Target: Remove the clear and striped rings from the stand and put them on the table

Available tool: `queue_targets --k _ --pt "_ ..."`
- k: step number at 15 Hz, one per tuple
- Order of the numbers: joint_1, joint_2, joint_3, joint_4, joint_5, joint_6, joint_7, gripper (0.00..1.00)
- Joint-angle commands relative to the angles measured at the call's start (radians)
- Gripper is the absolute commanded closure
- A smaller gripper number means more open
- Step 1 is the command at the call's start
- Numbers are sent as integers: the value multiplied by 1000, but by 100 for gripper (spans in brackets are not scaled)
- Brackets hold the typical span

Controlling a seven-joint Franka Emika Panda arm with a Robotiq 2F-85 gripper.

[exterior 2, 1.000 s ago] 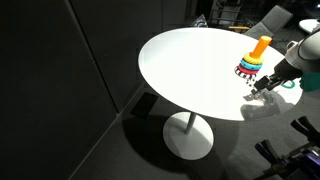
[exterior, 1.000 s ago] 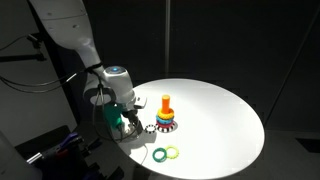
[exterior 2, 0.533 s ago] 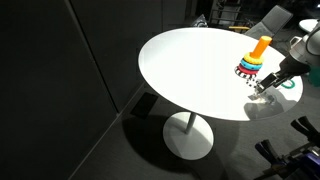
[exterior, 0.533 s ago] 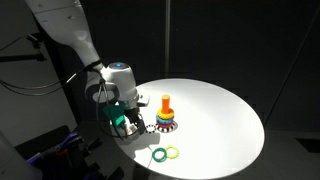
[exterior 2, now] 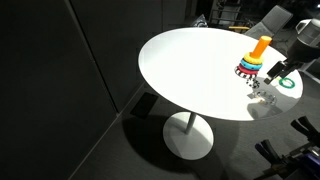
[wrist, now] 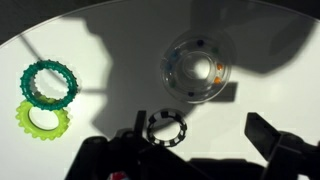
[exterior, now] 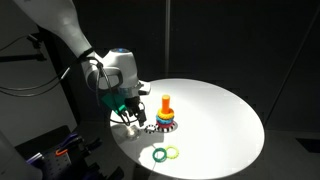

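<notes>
The ring stand (exterior: 166,118) with its orange post stands on the round white table (exterior: 215,125); it also shows in an exterior view (exterior 2: 252,62). From above in the wrist view, a separate clear ring with coloured beads shows on the table. The black-and-white striped ring (wrist: 166,128) lies flat on the table beside the stand; it also shows in both exterior views (exterior: 131,127) (exterior 2: 262,90). My gripper (wrist: 205,135) is open and empty, held above the table over the striped ring (exterior: 125,107).
A dark green ring (wrist: 50,85) and a light green ring (wrist: 40,115) lie side by side on the table, also seen near the table's front edge in an exterior view (exterior: 160,154) (exterior: 173,152). The surroundings are dark.
My gripper has lifted up from the table surface, leaving the striped ring lying on the table beside the stand.
</notes>
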Motion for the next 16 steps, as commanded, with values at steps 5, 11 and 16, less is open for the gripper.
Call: queue_targets --k 5,11,16 --pt "7 -192 6 25 9 -278 16 0" --pt "11 -265 1 49 -12 -361 30 0" --pt "12 -239 -4 36 -2 -327 7 0"
